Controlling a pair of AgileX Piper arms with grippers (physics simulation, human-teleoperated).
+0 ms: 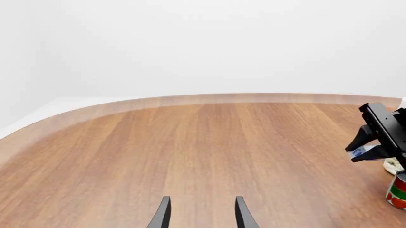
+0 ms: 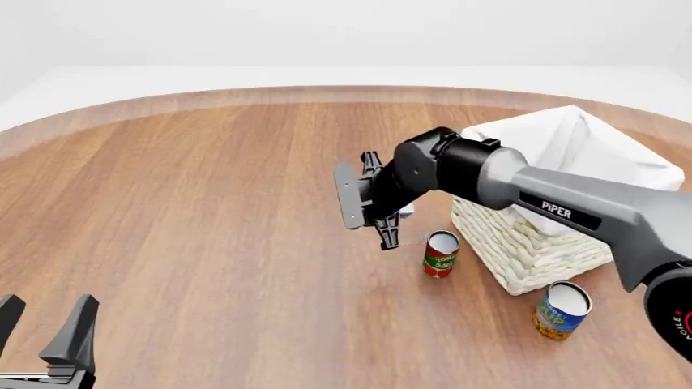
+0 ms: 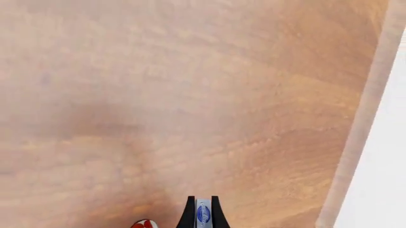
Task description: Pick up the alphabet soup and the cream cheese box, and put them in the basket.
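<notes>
Count: two cans, one box, one basket, two arms. The basket (image 2: 540,247), cream woven wicker with a white cloth liner over its rim, serves as landmark; it stands on the right half of the table (image 2: 194,211) in the front view.

The alphabet soup (image 2: 561,310) stands just beside the basket's near corner, apart from it, its long axis tilted slightly off vertical and its pale top facing up and toward the camera. The red and green can (image 2: 440,254) stands upright just beside the basket's left wall, on the side away from the soup.

The cream cheese box (image 3: 203,214) is held off the table, to the left of the basket and above and left of the red and green can. The right gripper (image 2: 381,203) has its fingers (image 3: 189,213) closed against the box's two broad faces; in the right wrist view the box shows edge-on, its long axis running along the fingers. In the front view only a small pale sliver of it shows behind the gripper.

The left gripper (image 2: 44,328) sits low at the near left, well apart from the basket, fingers spread and holding nothing.

Surface: a round-edged wooden table with reddish-brown grain and a lighter rim band. Room: plain white floor and walls.
</notes>
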